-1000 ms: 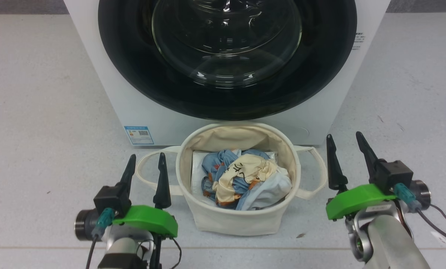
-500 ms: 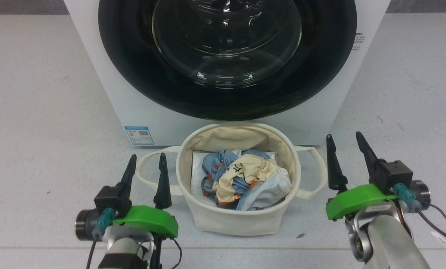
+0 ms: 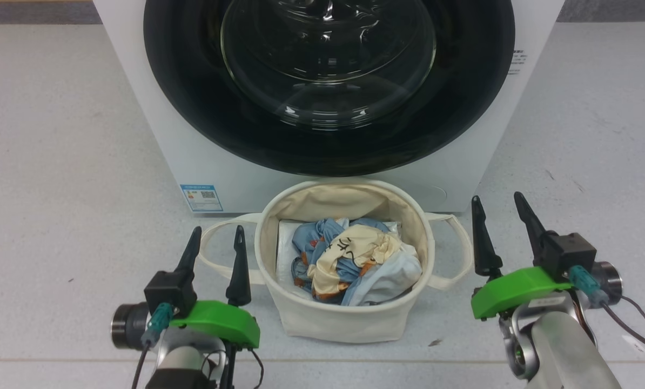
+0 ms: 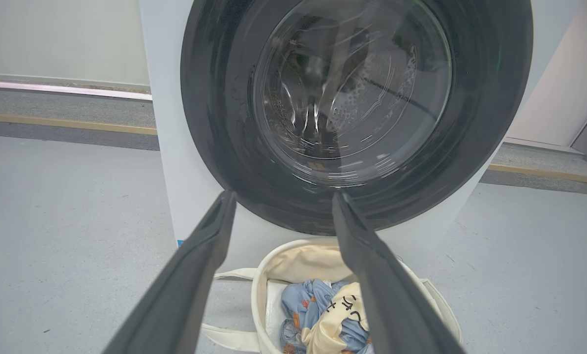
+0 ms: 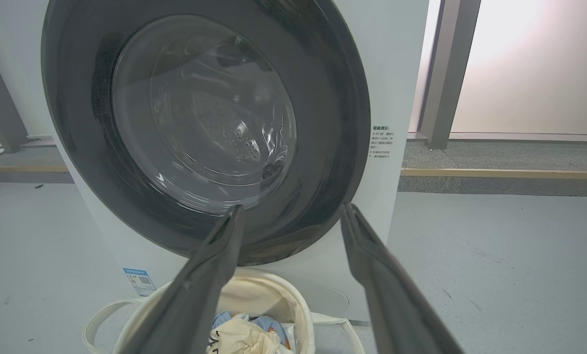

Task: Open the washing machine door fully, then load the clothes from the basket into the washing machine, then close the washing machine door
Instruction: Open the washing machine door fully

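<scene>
The left jaws, at the near left of the floor point(image 3: 58, 162), stand open and hold nothing; their two dark fingers point(image 3: 239, 265) point away from the robot, with the tips just beside the left loop handle point(image 3: 228, 221) of the basket point(image 3: 333, 324). The right jaws, at the near right, are open and empty too, and their fingers point(image 3: 483, 237) rise just beside the right loop handle point(image 3: 447, 216).

The basket stands upright on the floor between the two, apart from both. The clothes point(image 3: 355, 265) lie heaped inside it, blue fabric with orange spots, a cream piece with dark markings and a pale blue-white piece, on a flat white liner sheet point(image 3: 284, 248).

Just past the basket's far rim rises the washing machine point(image 3: 193, 173), and the basket sits under the lower edge of the washing machine door point(image 3: 193, 108), squarely in front of it. Whether the rim touches the machine's front I cannot tell. The door lies shut against the front, its glass bowl point(image 3: 328, 81) bulging toward the robot. A small blue label point(image 3: 200, 196) sits at the front's lower left corner.

Bare floor runs wide on both sides of the machine. It is grey and speckled, with a few dark flecks and a seam along its near edge. At its far edge, in the wrist views, lie a yellow strip point(image 5: 505, 173) and pale walls point(image 4: 62, 39), with a grey post point(image 5: 446, 73) to the right
</scene>
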